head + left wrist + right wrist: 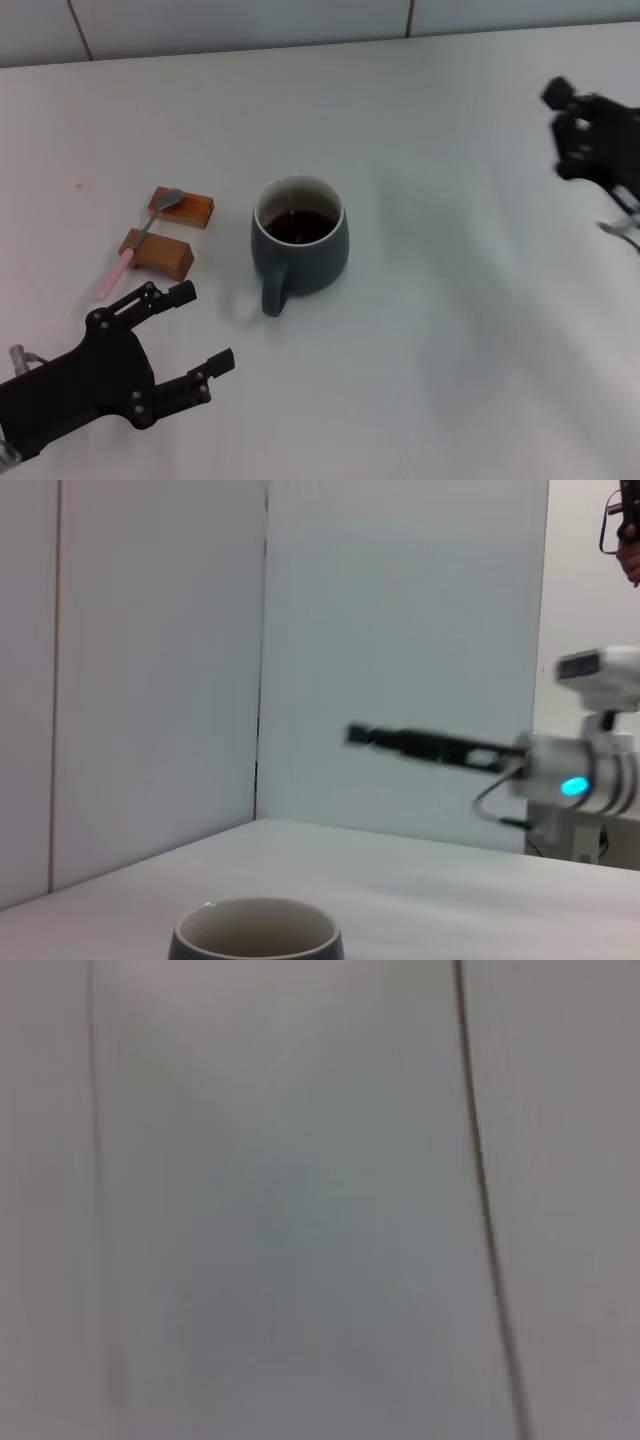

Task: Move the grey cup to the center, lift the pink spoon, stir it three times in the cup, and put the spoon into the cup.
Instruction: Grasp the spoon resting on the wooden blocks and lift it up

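Note:
The grey cup [299, 250] stands near the middle of the white table, holding dark liquid, with its handle turned toward me. Its pale rim also shows in the left wrist view [255, 938]. The pink spoon [135, 247] lies left of the cup across two small wooden blocks, its metal bowl on the far block and its pink handle pointing toward me. My left gripper [208, 325] is open and empty, low over the table, in front of the spoon and to the left of the cup's handle. My right gripper [562, 130] is raised at the far right, well away from the cup.
The two brown wooden blocks [181, 207] [157, 252] sit one behind the other left of the cup. The right arm also shows across the table in the left wrist view [430, 746]. A wall stands behind the table's far edge [300, 50].

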{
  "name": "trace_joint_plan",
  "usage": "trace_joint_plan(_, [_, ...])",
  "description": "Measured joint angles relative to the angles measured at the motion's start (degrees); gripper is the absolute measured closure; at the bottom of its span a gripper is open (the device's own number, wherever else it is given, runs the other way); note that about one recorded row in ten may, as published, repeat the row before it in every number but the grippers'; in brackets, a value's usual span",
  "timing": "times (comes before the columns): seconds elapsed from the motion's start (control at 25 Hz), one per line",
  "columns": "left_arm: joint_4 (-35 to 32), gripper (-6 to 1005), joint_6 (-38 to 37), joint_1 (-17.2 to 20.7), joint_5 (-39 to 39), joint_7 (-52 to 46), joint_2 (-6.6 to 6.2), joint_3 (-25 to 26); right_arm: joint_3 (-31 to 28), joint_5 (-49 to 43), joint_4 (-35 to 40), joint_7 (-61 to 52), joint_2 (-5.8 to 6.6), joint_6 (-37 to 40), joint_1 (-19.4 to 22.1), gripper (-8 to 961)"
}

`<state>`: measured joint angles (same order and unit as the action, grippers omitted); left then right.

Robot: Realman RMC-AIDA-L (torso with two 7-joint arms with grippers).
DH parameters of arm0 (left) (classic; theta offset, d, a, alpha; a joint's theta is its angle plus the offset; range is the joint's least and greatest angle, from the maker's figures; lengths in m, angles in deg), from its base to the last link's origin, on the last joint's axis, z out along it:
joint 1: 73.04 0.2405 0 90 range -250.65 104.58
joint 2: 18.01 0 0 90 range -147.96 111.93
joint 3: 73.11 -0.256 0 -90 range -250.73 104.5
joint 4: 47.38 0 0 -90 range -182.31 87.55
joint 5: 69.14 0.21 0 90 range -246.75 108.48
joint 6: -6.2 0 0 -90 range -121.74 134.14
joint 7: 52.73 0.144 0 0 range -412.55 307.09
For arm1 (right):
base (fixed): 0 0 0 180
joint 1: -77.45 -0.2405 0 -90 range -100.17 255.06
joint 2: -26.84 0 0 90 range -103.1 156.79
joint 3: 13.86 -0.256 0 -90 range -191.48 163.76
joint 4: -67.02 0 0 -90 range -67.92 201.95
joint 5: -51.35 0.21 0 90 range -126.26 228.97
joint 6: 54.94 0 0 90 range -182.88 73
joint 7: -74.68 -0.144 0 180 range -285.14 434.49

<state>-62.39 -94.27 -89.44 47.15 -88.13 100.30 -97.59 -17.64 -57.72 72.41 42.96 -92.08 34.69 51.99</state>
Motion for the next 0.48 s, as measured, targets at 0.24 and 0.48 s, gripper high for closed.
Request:
trace_joint_plan(0.24, [0.05, 184, -0.26, -0.14, -0.01, 0.00, 0.01, 0.04, 10.52, -1.04, 9.88, -8.39, 0.29, 14.58, 5.53, 953])
trace_joint_plan(0.48, [0.07, 185, -0.73, -0.11, -0.01, -0.01, -0.02, 0.03, 21.68, -7.07, 17.16, -14.17, 0.29, 15.79, 9.24, 944])
